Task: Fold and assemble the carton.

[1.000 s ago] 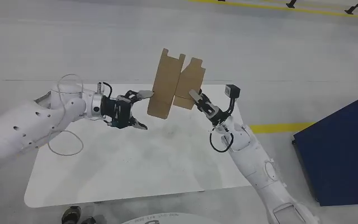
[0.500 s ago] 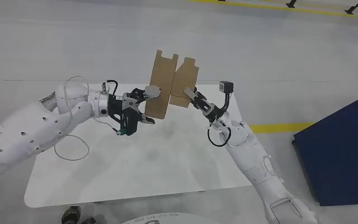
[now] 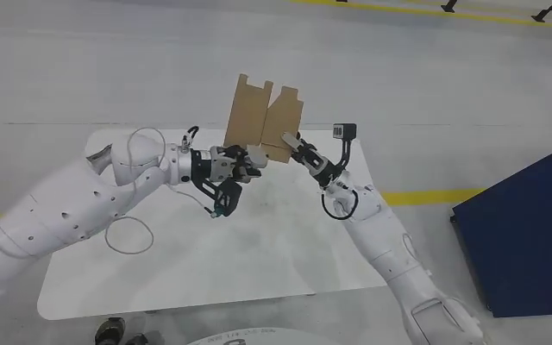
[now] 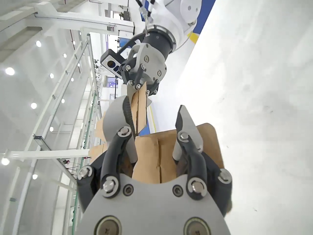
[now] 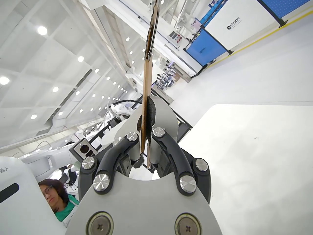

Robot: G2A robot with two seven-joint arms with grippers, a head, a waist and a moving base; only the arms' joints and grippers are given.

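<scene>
The right end effector (image 5: 146,116) is clamped tight on the carton (image 5: 146,84), its jaws pressed against both faces of the flattened board, which the right wrist view sees edge-on as a thin upright strip. In the top view the same right end effector (image 3: 291,142) grips the carton (image 3: 254,112) at its lower corner on the robot's right and holds it upright in the air above the far edge of the counter (image 3: 216,259). The left end effector (image 4: 149,113) has its jaws about half open and straddles the bottom of the carton (image 4: 149,152). One jaw lies against the edge-on panel, and the other stands in front of a rounded flap; I cannot tell whether either presses on the board. Half a second ago the left end effector (image 3: 244,161) was farther toward the robot's left, level with the carton's side. It has since swung in under the carton's lower edge with its wrist turned, while the carton has hardly shifted. A second ago the carton was nearer the robot. The carton's visible faces are plain brown. In the hall behind, a white panel (image 5: 234,25) beside blue partitions (image 5: 205,47) carries dark lettering.
</scene>
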